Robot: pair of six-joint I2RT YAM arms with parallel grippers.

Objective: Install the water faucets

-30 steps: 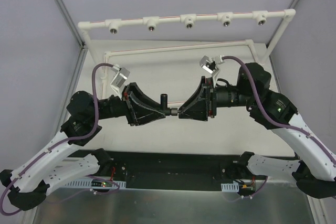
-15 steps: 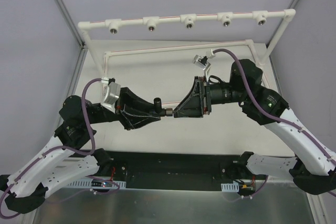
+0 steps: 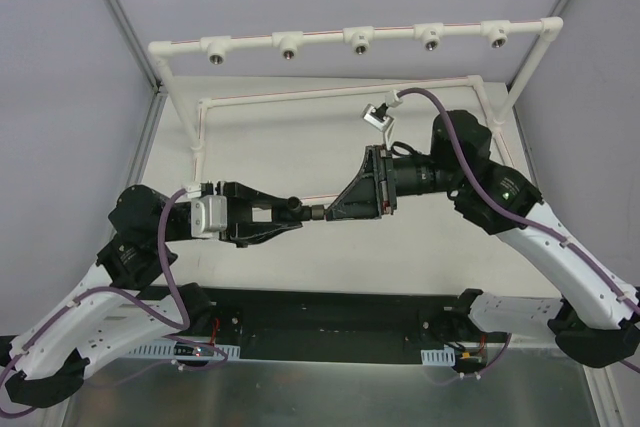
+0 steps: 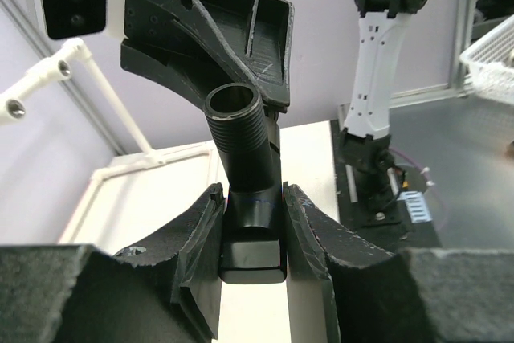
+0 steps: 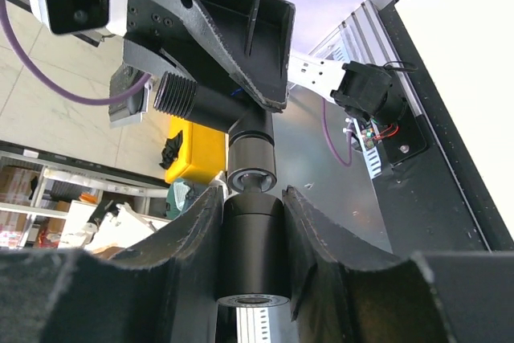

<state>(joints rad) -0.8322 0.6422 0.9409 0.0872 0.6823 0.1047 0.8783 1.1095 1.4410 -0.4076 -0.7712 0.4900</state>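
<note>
Black faucets [image 5: 250, 154], left hand [image 4: 252, 208] facing right hand [image 5: 251, 208]

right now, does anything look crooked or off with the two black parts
Nothing stands out. The T-shaped faucet in the left gripper and the stubby cylinder in the right gripper meet end to end, in line, in mid-air.

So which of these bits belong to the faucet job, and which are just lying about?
Job: T faucet, in left gripper; stubby faucet, in right gripper; probably the white fittings.
Lying about: wire basket, yellow object.
</note>
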